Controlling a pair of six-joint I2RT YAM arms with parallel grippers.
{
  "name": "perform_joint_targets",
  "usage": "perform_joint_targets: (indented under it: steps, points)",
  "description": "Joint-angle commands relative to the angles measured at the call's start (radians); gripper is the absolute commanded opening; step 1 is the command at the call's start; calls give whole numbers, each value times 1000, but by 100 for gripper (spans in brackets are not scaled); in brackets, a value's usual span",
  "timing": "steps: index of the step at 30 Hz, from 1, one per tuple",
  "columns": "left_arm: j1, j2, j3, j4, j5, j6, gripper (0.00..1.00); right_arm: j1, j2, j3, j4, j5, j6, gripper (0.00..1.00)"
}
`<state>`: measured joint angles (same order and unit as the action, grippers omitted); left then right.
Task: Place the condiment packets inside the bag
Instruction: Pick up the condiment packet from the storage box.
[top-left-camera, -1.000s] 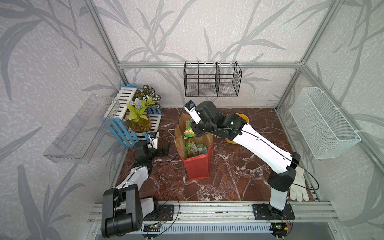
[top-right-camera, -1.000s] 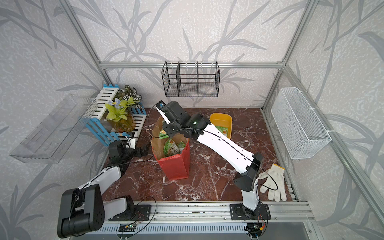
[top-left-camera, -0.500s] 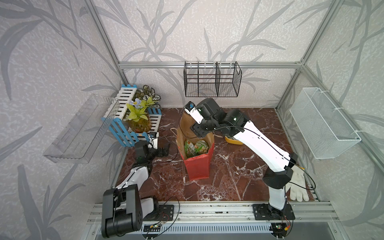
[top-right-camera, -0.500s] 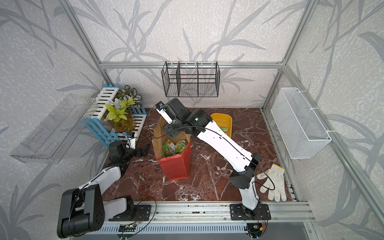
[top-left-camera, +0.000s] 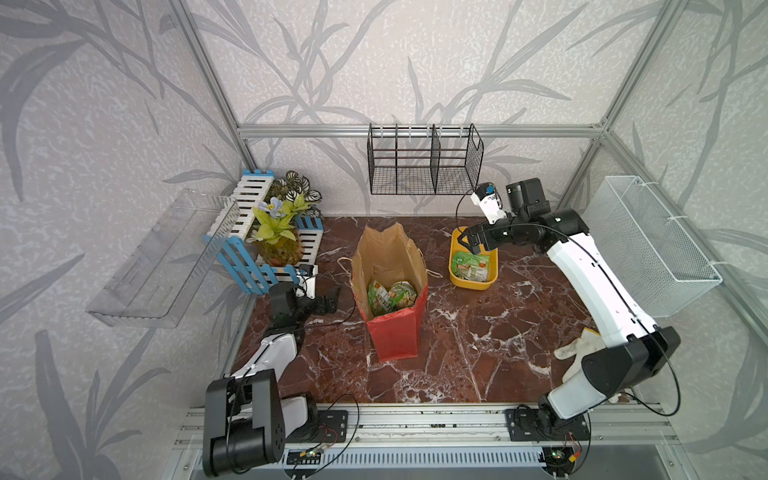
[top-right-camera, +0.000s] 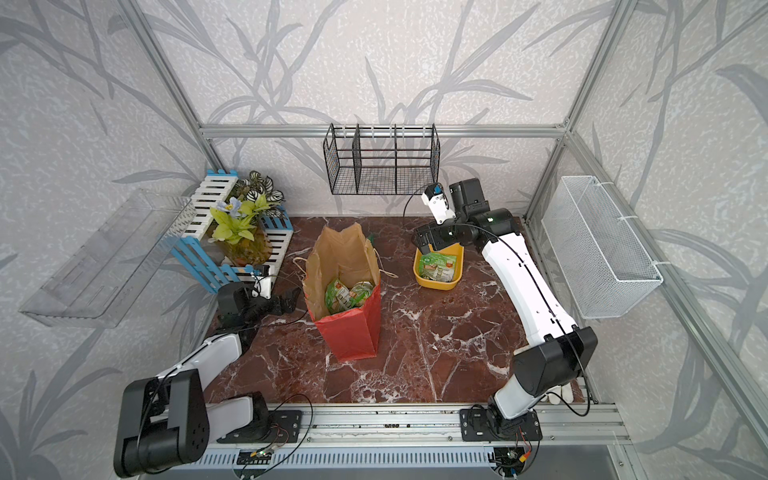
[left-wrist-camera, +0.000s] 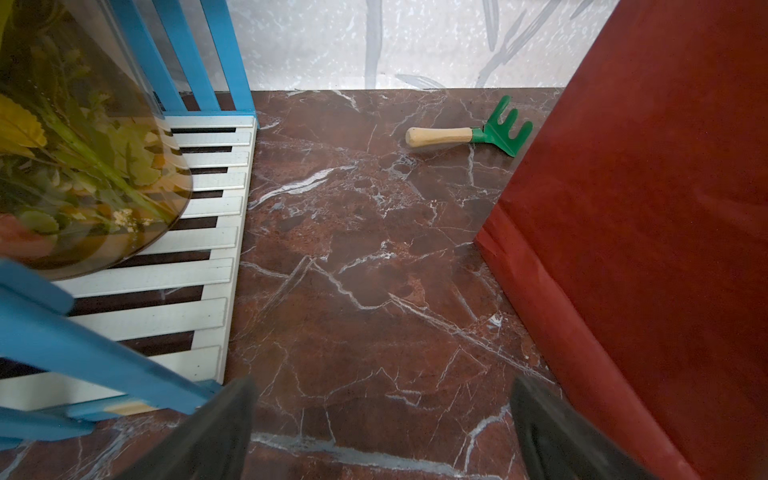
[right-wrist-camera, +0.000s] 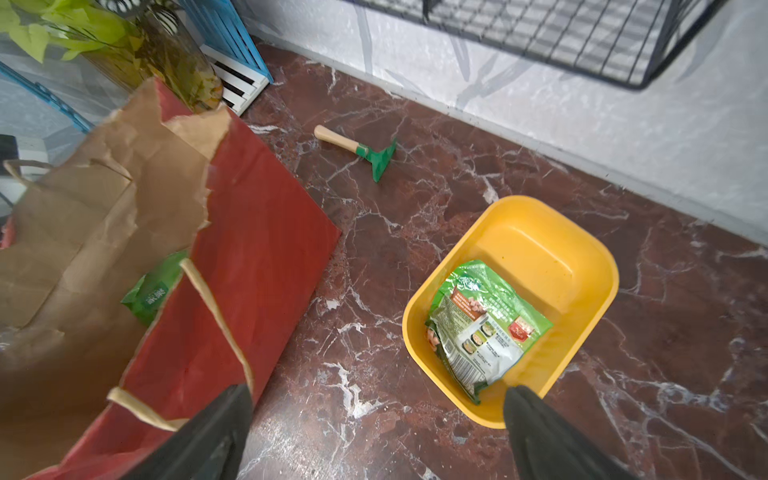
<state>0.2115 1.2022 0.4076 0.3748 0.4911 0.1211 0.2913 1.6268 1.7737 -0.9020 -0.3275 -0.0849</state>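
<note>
The left claw hangs above the counter at 9 o'clock of the bag, near it but not touching. Its jaws are spread wide and empty, so nothing braces the bag. That is the main risk. The bag is tall, light paper with a torn, uneven mouth and loose string handles, so an arm coming in low could catch the rim or a handle and tip it, spilling what is inside.

At about 2 o'clock of the bag sits the yellow tub. The right claw hovers over its 11 o'clock corner, jaws wide apart and holding nothing. The packet in the tub lies flat and slick against the tub's floor and wall. A pinch could therefore slide off it, or grab the wall and drag the light tub.

The condiment packets already in the bag lean together on its brown bottom. They are glossy and crinkled, green with orange food pictures. The one in the tub is green-edged with a pale printed panel and a red badge. Whether another hides beneath it I cannot tell.
</note>
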Motion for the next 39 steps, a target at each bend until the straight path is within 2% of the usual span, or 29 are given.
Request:
perform_joint_targets:
  steps: [1, 9, 17, 21, 31, 39]
  points:
    - [3, 2, -7, 12, 0, 12, 100, -57, 69, -38, 35, -140, -46, 99]
    - [3, 19, -2, 12, -7, 12, 100, -162, 274, -19, 88, -244, -77, 99]
    - [3, 27, 3, 9, -11, 12, 100, -198, 516, 138, 66, -296, -155, 97]
    - [3, 29, 5, 6, -9, 11, 100, -205, 632, 259, -9, -309, -202, 97]
    - [3, 50, 14, 4, -8, 12, 100, -203, 871, 580, -191, -273, -265, 98]
    - [3, 74, 23, 3, -14, 15, 100, -198, 974, 687, -258, -199, -304, 100]
